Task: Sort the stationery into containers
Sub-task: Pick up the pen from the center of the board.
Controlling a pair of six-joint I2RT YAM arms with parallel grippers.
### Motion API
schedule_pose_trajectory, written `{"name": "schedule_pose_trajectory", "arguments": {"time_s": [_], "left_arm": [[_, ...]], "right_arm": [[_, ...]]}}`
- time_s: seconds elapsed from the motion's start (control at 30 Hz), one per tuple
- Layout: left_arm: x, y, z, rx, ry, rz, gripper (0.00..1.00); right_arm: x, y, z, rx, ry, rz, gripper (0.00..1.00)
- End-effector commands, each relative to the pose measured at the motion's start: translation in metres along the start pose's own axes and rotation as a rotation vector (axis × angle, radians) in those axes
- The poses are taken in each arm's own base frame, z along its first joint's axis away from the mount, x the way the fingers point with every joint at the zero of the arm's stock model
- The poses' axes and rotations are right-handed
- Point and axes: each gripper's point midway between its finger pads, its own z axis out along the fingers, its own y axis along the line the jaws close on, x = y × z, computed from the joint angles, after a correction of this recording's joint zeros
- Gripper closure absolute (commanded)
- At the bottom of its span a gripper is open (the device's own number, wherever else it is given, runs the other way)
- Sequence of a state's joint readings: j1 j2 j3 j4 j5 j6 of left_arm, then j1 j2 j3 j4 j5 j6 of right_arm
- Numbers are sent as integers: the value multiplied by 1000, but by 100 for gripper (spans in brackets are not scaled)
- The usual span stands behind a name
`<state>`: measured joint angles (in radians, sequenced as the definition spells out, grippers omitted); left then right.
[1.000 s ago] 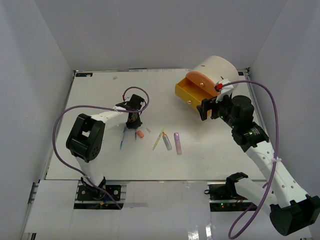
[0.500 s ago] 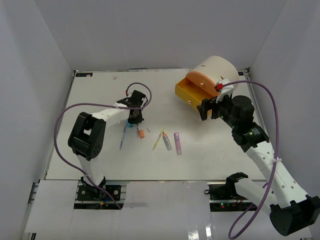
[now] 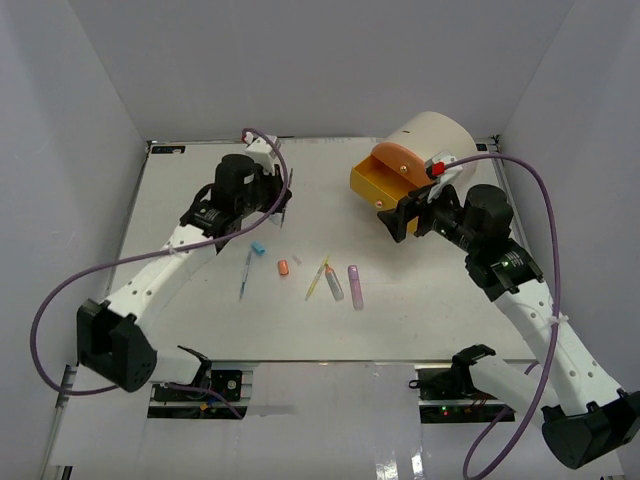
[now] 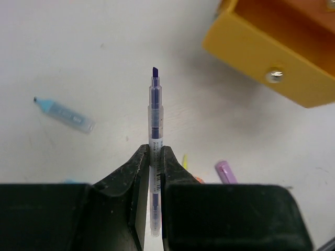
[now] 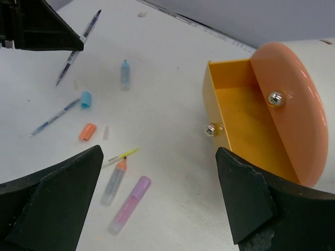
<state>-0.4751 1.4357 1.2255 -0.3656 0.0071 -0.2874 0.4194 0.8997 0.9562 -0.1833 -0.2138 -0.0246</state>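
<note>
Risen from the tabletop, my left claw clamps the purple pen; next I carry it right to my other claw.

This looks like a robotics lab test cell: a bare white table boxed in by plain white panels, a left arm and right arm bolted to what seems a metal rail, purple cables looping free.

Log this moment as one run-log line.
left tool: shut on blue pen, held aloft | right tool: open, empty, near yellow drawer | drawer: open | status: pen not yet in drawer
</note>
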Motion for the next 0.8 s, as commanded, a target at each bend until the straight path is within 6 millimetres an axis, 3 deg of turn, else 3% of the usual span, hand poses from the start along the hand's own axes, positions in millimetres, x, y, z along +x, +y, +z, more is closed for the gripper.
{"name": "schedule_pose_trajectory", "arguments": {"time_s": [0.0,0.03,0.23,0.37,0.77], "left_arm": [[-48,-48,-49,273,-241,236,98],[-38,-54,-52,325,-237,264,99],[-30,-83,-84,528,-319,371,100],[-23,-89,-93,582,-339,422,100],[-12,-94,-106,638,-387,441,100]], "right_arm": [[-45,31,0,-138,-102,40,4],[-45,37,5,-167,-97,49,4],[-62,84,30,-309,-124,109,0],[-70,111,47,-378,-141,133,4],[-67,133,91,-411,-153,194,11]]}}
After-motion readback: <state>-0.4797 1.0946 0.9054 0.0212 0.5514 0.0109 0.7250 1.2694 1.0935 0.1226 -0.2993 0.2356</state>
